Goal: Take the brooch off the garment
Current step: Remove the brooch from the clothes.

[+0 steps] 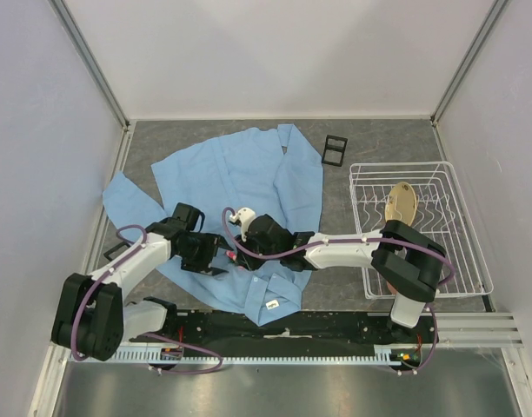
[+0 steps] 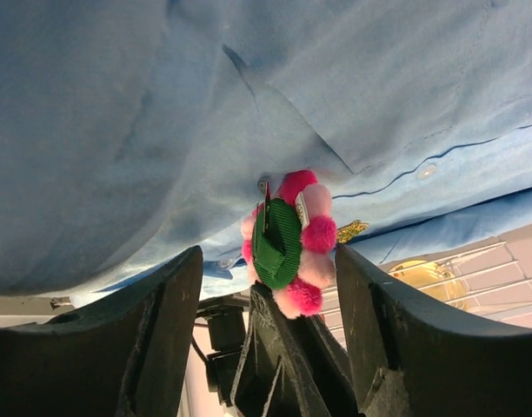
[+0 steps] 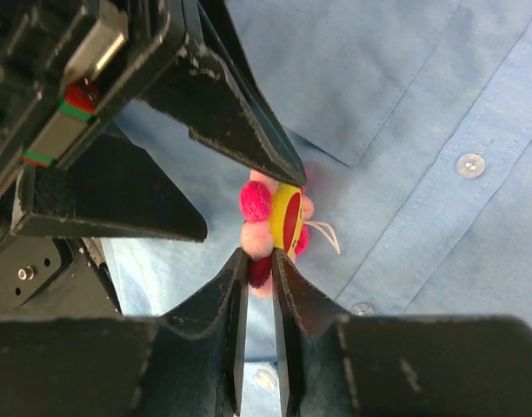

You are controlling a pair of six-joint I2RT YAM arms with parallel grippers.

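The light blue garment [image 1: 249, 174] lies spread on the grey table. The brooch [image 3: 275, 221], pink pompom petals round a yellow and dark red centre, stands on edge against the cloth near the button strip. My right gripper [image 3: 259, 261] is shut on its lower petals. In the left wrist view the brooch [image 2: 288, 239] shows its green ribbon back against the garment [image 2: 249, 87]. My left gripper [image 2: 268, 256] is open, one finger on each side of the brooch without touching it. In the top view both grippers, left [image 1: 209, 254] and right [image 1: 240, 239], meet over the shirt's chest.
A small dull gold emblem [image 2: 351, 230] sits on the shirt just right of the brooch. A white wire dish rack [image 1: 457, 261] holding a tan oval object stands at the right. A small black frame [image 1: 334, 151] lies to the right of the shirt.
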